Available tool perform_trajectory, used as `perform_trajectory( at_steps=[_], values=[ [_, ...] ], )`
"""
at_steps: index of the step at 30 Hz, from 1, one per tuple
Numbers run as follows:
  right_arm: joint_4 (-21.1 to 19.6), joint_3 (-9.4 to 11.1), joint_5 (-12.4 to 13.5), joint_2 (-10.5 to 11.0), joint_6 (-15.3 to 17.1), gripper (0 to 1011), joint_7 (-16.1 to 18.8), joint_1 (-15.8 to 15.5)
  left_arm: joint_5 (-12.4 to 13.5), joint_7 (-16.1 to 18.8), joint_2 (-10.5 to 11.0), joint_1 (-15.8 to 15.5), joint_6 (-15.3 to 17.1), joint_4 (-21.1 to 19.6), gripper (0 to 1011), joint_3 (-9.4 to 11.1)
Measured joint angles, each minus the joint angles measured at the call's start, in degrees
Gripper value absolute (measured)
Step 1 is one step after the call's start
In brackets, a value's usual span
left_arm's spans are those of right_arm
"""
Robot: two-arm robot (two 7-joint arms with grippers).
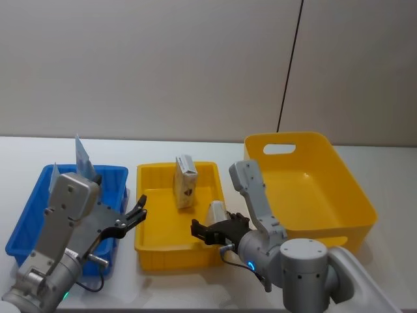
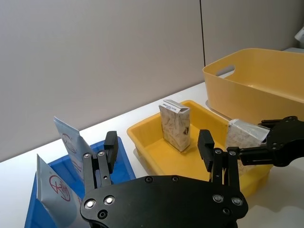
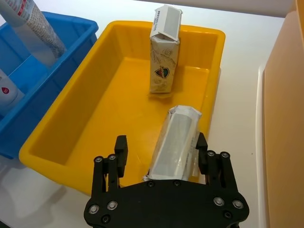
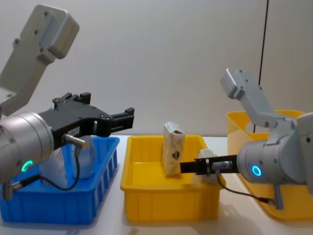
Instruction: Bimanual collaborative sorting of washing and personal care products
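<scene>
- While poised over the right rim of the blue bin (image 1: pixel 27 218), spread wide and holding nothing: left pincer (image 1: pixel 135 217).
- Standing in that bin, tips up, both marked with a red round logo: far tube (image 1: pixel 83 156) near the far wall, near tube (image 1: pixel 55 177) to its left and closer in.
- Over the near right corner of the small yellow tray (image 1: pixel 146 251): right pincer (image 1: pixel 219 225), fingers (image 3: pixel 202 151) spread wider than what lies between them.
- Between those fingers, tilted with its top end toward the far side: tilted cream carton (image 1: pixel 216 212), pressed against one finger, with a clear gap to the other.
- Resting on the tray or lifted off it: resting on it, not yet gripped by the pincer.
- Upright on the tray floor toward the far wall, well apart from the tilted one: standing cream carton (image 1: pixel 185 182), dark print on its front.
- Just right of the tray, on the white table (image 1: pixel 195 149): large yellow bin (image 1: pixel 355 199) with a handle slot in its far wall.
</scene>
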Motion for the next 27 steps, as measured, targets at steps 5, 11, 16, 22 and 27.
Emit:
perform_trajectory(
  at_steps=[5, 11, 16, 22, 27],
  values=[
    [0.8, 0.0, -0.2, -0.3, 0.3, 708, 0.2, 0.5, 0.0, 0.0, 0.0, 0.0, 0.0, 0.0, 1001, 0.0],
    [1.2, 0.1, -0.5, -0.4, 0.4, 557, 0.4, 0.8, 0.0, 0.0, 0.0, 0.0, 0.0, 0.0, 1001, 0.0],
    [1.6, -0.1, -1.0, -0.6, 0.5, 378, 0.5, 1.1, 0.0, 0.0, 0.0, 0.0, 0.0, 0.0, 1001, 0.0],
    [1.6, -0.4, -1.6, -0.6, 0.4, 339, 0.6, 1.1, 0.0, 0.0, 0.0, 0.0, 0.0, 0.0, 1001, 0.0],
    [1.2, -0.8, -2.4, -0.5, -0.4, 339, 0.6, 1.0, 0.0, 0.0, 0.0, 0.0, 0.0, 0.0, 1001, 0.0]
  ],
)
